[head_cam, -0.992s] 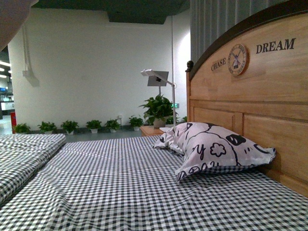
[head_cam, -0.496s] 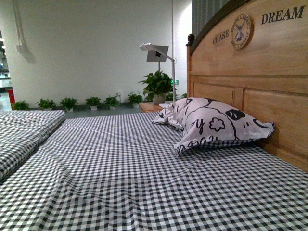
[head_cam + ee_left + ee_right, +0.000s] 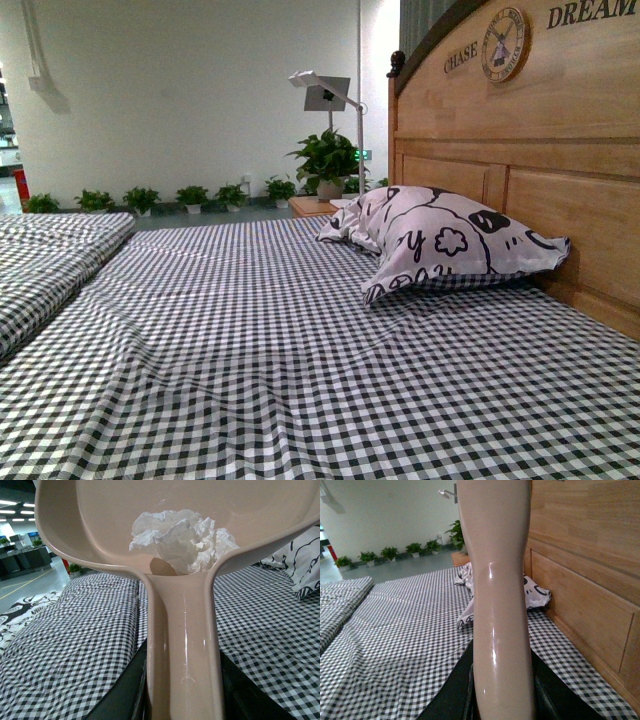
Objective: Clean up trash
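The trash (image 3: 180, 537), a crumpled wad of white tissue, lies inside the pale beige dustpan (image 3: 100, 525), close to where the pan meets its handle. My left gripper (image 3: 182, 690) is shut on that handle, its dark jaws pressed against both sides, and the pan hangs above the checked bed. In the right wrist view a beige brush handle (image 3: 497, 580) rises upright, with my right gripper (image 3: 502, 695) shut on its lower part. The brush head is out of view. Neither arm shows in the front view.
The bed's black-and-white checked sheet (image 3: 280, 340) fills the front view. A white pillow with black doodles (image 3: 450, 240) leans against the wooden headboard (image 3: 520, 130) on the right. A folded checked quilt (image 3: 50, 250) lies to the left. Potted plants (image 3: 200, 195) line the far wall.
The front view has tilted downward: the headboard, pillow and wall sit higher in the picture and more of the checked sheet shows near the camera.
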`<state>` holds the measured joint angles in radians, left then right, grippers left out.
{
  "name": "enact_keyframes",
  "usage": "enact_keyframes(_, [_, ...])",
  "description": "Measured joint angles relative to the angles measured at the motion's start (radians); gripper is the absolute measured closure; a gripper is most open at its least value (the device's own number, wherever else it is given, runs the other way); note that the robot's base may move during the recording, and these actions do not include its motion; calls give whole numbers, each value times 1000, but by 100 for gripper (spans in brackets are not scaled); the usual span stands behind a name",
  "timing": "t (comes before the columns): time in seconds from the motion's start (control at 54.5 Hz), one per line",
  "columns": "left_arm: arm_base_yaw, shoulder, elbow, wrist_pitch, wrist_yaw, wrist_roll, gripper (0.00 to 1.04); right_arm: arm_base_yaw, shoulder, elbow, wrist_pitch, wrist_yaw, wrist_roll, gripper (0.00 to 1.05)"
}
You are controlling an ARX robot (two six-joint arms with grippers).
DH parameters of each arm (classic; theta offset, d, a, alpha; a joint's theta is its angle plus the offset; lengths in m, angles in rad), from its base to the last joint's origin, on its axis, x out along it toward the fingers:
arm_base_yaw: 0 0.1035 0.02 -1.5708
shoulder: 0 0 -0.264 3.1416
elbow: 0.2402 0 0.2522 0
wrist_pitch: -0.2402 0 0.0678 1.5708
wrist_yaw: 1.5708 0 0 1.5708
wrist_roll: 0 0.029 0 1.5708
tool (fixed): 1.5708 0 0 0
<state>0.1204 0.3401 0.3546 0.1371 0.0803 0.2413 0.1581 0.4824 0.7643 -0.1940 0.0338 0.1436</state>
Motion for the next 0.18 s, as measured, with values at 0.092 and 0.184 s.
enact_keyframes(0.092, [0, 0, 0, 0, 0, 0, 78, 0, 0, 0, 0, 0, 0, 84])
enact_keyframes(0.184, [0, 0, 0, 0, 0, 0, 78, 0, 0, 0, 0, 0, 0, 84])
